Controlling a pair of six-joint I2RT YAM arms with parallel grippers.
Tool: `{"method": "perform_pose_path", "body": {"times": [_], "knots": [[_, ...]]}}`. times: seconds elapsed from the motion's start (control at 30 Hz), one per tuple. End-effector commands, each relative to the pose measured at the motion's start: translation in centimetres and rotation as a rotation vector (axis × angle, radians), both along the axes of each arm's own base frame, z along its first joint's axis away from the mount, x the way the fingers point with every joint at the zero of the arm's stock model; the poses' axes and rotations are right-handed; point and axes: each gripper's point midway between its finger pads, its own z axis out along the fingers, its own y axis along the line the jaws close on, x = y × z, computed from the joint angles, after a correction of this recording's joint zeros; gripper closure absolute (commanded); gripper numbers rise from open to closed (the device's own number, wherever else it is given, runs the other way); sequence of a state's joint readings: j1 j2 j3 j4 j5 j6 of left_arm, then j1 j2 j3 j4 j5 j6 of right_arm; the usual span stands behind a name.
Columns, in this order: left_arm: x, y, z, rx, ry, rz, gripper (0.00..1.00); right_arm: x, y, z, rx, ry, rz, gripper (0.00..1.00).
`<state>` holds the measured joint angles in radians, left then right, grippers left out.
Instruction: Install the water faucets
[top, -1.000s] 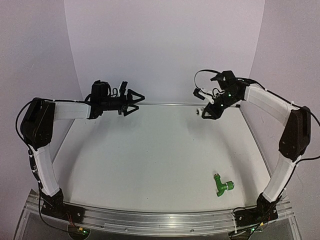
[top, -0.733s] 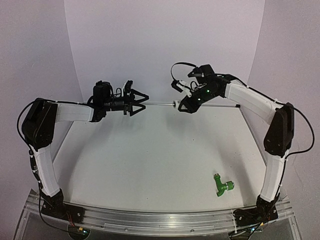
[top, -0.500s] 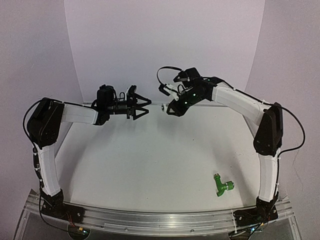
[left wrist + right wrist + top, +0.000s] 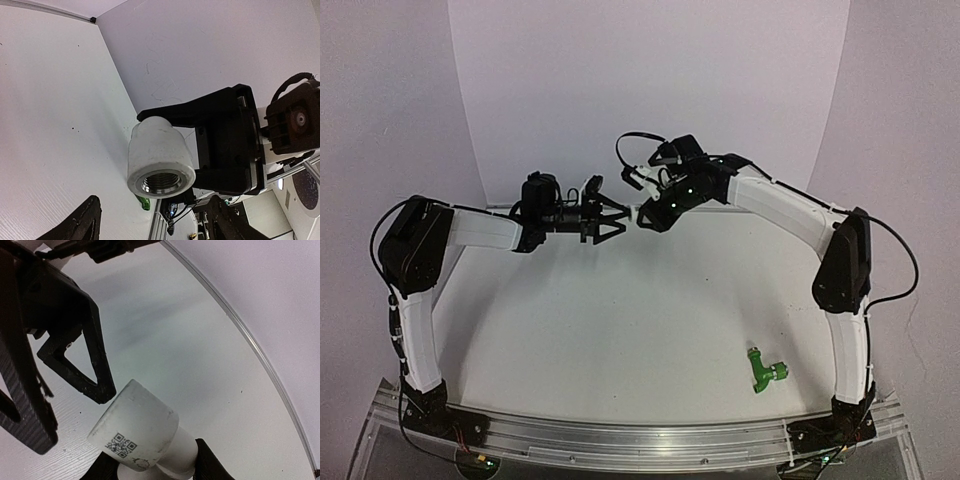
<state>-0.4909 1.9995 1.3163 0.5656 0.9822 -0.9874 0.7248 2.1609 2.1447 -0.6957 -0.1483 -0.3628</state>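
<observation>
- Green tap (image 4: 767,370) lies alone, near right — not joined yet.
- White fitting (image 4: 160,160) — pinched by right gripper (image 4: 649,215), far middle.
- Left gripper (image 4: 620,222) gapes wide at it.

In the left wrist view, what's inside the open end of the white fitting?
The white fitting shows its open mouth here: a metal-looking threaded ring lines the bore. Past the threads it goes dark, so whether anything sits deeper inside cannot be seen.

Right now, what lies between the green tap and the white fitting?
Nothing lies between green tap and white fitting: only bare table, in the top view.
</observation>
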Motion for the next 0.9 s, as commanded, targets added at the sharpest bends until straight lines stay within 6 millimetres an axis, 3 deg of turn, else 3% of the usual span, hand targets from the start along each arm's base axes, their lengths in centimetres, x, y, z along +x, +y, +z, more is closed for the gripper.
{"method": "perform_pose_path", "body": {"times": [0.0,0.37,0.53,0.57,0.63,0.7,0.77,0.87], "knots": [[-0.2,-0.5,2.1,-0.028,-0.07,-0.033,0.29,0.2,1.8,1.2,0.042,-0.038,0.002,0.75],[-0.5,-0.7,2.3,-0.043,-0.067,-0.065,0.46,-0.3,2.5,1.5,0.054,-0.038,0.022,0.74],[-0.7,-0.7,2.5,-0.053,-0.074,-0.075,0.7,-0.8,2.8,2.1,0.079,-0.03,0.043,0.69],[-0.8,-0.7,2.6,-0.057,-0.075,-0.077,0.74,-1.0,2.9,2.3,0.085,-0.025,0.052,0.63],[-1.0,-0.6,2.8,-0.068,-0.083,-0.085,0.81,-1.9,3.0,2.8,0.103,-0.01,0.083,0.35],[-1.4,-0.5,3.2,-0.082,-0.096,-0.103,0.85,-2.8,3.0,3.6,0.124,0.004,0.117,0.15],[-1.9,-0.4,3.7,-0.098,-0.113,-0.124,0.88,-4.1,2.8,4.5,0.15,0.024,0.161,0.05],[-3.0,-0.2,4.8,-0.133,-0.141,-0.173,0.91,-6.2,2.3,6.3,0.217,0.078,0.24,0.02]]}}
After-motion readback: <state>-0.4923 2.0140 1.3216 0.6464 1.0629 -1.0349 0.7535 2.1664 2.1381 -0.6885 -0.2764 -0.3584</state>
